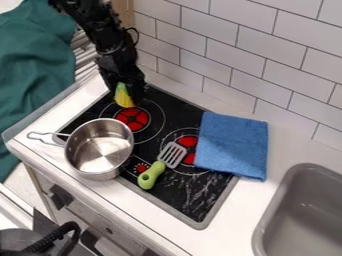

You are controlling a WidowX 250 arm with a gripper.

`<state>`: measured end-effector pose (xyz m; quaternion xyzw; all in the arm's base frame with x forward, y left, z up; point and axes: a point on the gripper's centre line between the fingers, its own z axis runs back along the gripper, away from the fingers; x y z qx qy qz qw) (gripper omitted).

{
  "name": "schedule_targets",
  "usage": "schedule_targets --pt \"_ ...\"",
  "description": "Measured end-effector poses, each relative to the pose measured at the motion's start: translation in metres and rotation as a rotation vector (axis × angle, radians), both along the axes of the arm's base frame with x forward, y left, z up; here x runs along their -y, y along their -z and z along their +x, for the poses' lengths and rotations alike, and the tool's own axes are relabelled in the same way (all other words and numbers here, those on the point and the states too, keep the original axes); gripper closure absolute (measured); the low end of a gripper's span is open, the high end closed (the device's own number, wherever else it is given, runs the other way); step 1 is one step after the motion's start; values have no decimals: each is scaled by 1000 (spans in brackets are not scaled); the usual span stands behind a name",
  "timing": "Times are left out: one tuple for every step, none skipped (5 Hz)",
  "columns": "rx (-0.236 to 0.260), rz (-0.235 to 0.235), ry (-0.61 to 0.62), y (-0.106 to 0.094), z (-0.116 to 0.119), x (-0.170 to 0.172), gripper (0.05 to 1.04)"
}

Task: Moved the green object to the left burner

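My gripper [126, 98] pinches the corn [123, 96] at the burner [133, 119] below me; released too high, it could roll against the pot [99, 173] beside me.

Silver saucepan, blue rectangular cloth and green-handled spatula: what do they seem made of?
The saucepan looks like polished metal, probably stainless steel, given its bright reflections. The cloth looks matte and fuzzy, likely terry or microfibre. The spatula has a smooth plastic or silicone-looking handle; its grey head could be metal.
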<state>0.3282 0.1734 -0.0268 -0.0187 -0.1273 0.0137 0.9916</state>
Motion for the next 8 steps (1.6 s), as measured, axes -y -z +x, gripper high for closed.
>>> schedule_targets --pt "-28 -5 11 3 -6 2 79" --pt "-35 -10 22 3 -7 5 79" --pt "-3 1 39 -15 -2 8 82" --pt "-4 15 68 -34 1 18 82" --pt "-39 65 91 -68 3 35 82" --pt "-157 85 89 -86 -2 60 82" --pt "-222 71 51 -91 -9 89 82" --pt "-210 42 40 -89 -16 109 82"
